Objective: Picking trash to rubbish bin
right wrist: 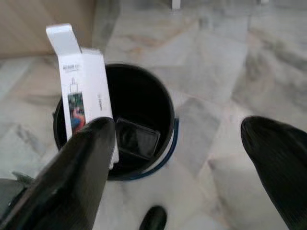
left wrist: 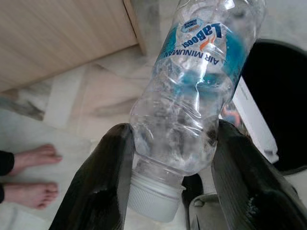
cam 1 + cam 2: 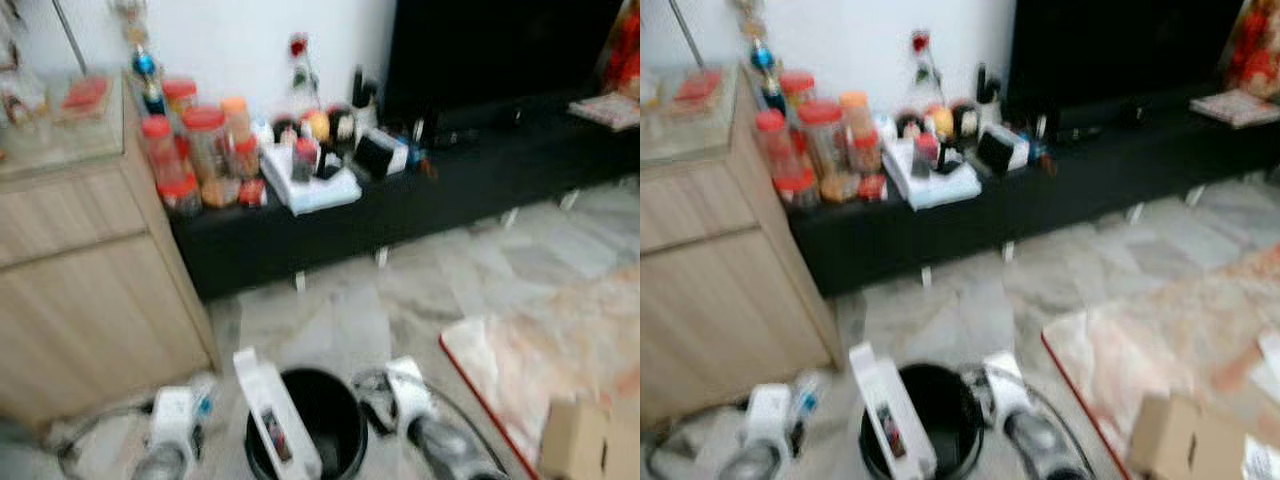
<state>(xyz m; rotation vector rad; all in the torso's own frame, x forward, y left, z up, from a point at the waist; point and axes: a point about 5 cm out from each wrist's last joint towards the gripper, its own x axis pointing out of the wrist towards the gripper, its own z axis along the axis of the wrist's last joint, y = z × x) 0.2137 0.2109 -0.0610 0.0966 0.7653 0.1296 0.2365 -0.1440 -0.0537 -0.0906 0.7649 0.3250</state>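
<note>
Marble floor tiles run from a light wooden cabinet (image 3: 90, 290) on the robot's left, past a low black TV bench (image 3: 400, 200) crowded with red-lidded jars (image 3: 205, 150) and small bottles, to a pink table (image 3: 540, 360) and a cardboard box (image 3: 585, 440) on the right. A person's bare feet (image 2: 31, 175) stand on the tiles, seen past the left gripper.

As for progress, the black rubbish bin (image 3: 310, 420) already holds a tall white carton (image 1: 86, 81) leaning out over its rim and a dark flat item (image 1: 136, 136) at the bottom, so some trash looks to be in. One piece at least is left: the clear plastic water bottle (image 2: 196, 91).

The left gripper (image 2: 172, 158) is clamped on that bottle, its two black fingers (image 2: 103, 182) pressing the crumpled lower body just above the white cap, which points back toward the wrist. The blue-labelled end sticks out beyond the fingertips, toward the bin, whose dark opening lies just beyond and to one side of the bottle. From the head, this gripper sits low beside the bin's left, not yet over the mouth, so the drop is still to come.

The right gripper (image 1: 177, 143) has its fingers spread wide and holds nothing; it hangs just above the bin's right side, the carton and bin opening lying ahead of its fingertips.
</note>
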